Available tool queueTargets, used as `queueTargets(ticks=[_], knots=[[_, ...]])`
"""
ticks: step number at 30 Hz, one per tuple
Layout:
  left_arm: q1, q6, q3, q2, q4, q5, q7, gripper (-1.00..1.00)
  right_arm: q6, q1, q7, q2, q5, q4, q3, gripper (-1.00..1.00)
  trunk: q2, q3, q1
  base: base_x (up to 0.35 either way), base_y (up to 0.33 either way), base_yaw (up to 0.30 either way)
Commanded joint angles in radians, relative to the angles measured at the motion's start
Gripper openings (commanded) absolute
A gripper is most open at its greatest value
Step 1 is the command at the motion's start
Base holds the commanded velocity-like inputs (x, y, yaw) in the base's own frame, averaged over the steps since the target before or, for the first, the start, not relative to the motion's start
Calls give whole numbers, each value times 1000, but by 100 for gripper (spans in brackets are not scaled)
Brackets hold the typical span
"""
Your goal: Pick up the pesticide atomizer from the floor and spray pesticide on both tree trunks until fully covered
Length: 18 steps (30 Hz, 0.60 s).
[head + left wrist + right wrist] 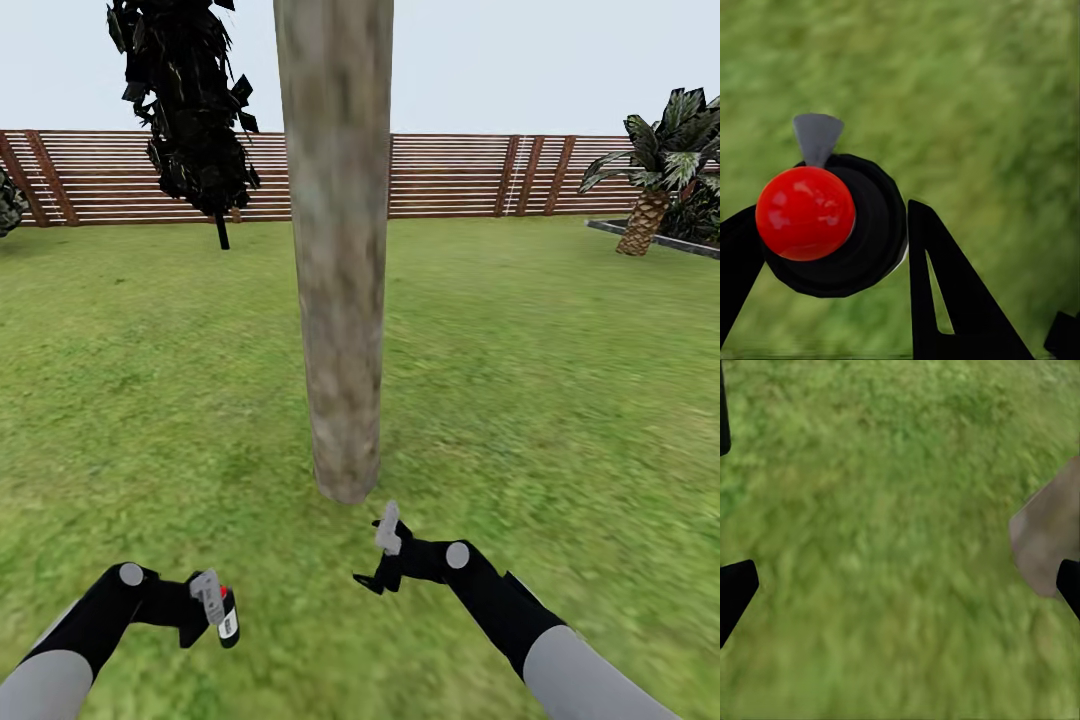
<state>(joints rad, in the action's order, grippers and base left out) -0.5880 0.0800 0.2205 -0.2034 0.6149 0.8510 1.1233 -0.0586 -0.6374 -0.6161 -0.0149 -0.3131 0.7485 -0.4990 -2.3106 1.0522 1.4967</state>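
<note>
The left tool (215,603) is closed round the pesticide atomizer (228,612), low over the grass floor (520,400), short of the tree trunk (338,250). The can looks light, rigid and smooth; grip mid-body. The right tool (385,555) stands spread and empty. Its red cap (805,213) and grey nozzle (817,138) read clearly from the left wrist.

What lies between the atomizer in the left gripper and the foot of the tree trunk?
Only bare grass separates the atomizer in the left gripper from the tree trunk, seen in the head view.

Tree trunk (338,250) blocks dead ahead; open grass (550,380) either side.
</note>
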Motion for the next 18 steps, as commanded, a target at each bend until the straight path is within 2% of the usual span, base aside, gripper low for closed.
queueTargets(ticks=[1, 2, 3, 8, 9, 12, 15, 18], knots=[[-1, 8, 4, 1, 1, 13, 4, -100, -6, -1, 0, 2, -11, 1, -2, 100, 0, 1, 0, 0, 0, 0], [-1, 8, -2, 2, 1, 19, 4, -100, -6, -1, 0, 7, -12, 0, -2, 100, 0, 1, 0, 0, 0, 0], [-1, 8, -15, 3, 2, 24, 4, -100, -6, -1, -1, 12, -12, 0, -2, -100, 0, 1, 0, 0, 0, 0], [-1, 7, -45, 3, 2, 30, 4, -100, -7, -1, -2, 35, -12, -1, -3, -100, 0, 1, 0, 0, 0, 0], [-2, 7, -52, 4, 8, 30, 4, -100, -7, -1, -2, 56, -13, -1, -3, -100, 0, 1, 0, 0, 0, 0], [-1, 7, -62, 12, 33, 30, 5, -100, -7, -1, -47, 67, -15, 0, -3, -100, 0, 1, 0, 0, 0, 0], [-1, 6, -113, 26, 41, 32, 5, -100, -7, -1, -107, 76, -21, 4, -4, -100, 0, 1, 0, 0, 0, 0], [-2, 2, -169, 47, 44, 33, 3, -100, -7, -2, -130, 94, -35, 6, -4, -100, 0, 1, 0, 0, 0, 0]])
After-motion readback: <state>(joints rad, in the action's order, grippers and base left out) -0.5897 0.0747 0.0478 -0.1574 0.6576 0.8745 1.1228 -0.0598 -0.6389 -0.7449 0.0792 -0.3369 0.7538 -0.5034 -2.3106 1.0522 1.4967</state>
